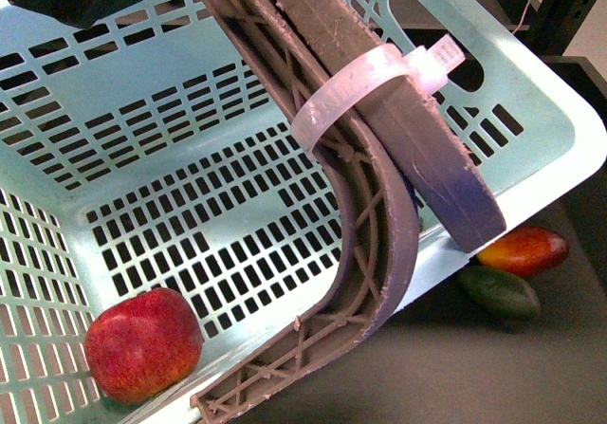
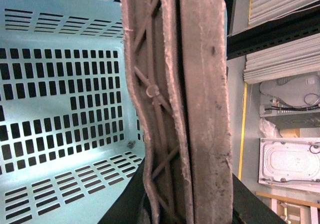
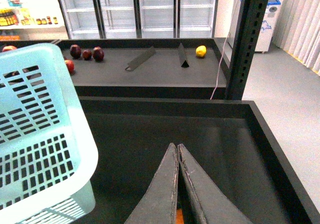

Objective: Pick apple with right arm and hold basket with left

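The red apple (image 1: 142,344) lies inside the pale aqua basket (image 1: 114,139), in its near left corner. A brown ribbed handle (image 1: 370,187), tied with a white zip tie (image 1: 379,78), crosses the basket. In the left wrist view my left gripper (image 2: 182,211) is shut on the basket's handle (image 2: 180,98), with dark fingers (image 2: 125,206) on either side. My right gripper (image 3: 177,151) is shut and empty, its tips pressed together above a dark bin floor (image 3: 165,134), beside the basket's outer wall (image 3: 35,129). Neither gripper shows in the front view.
A red-orange mango (image 1: 524,249) and a dark green fruit (image 1: 500,292) lie on the dark surface outside the basket. A black upright post (image 3: 252,38) stands behind the bin. A far shelf (image 3: 145,63) holds several fruits and a yellow one (image 3: 201,51).
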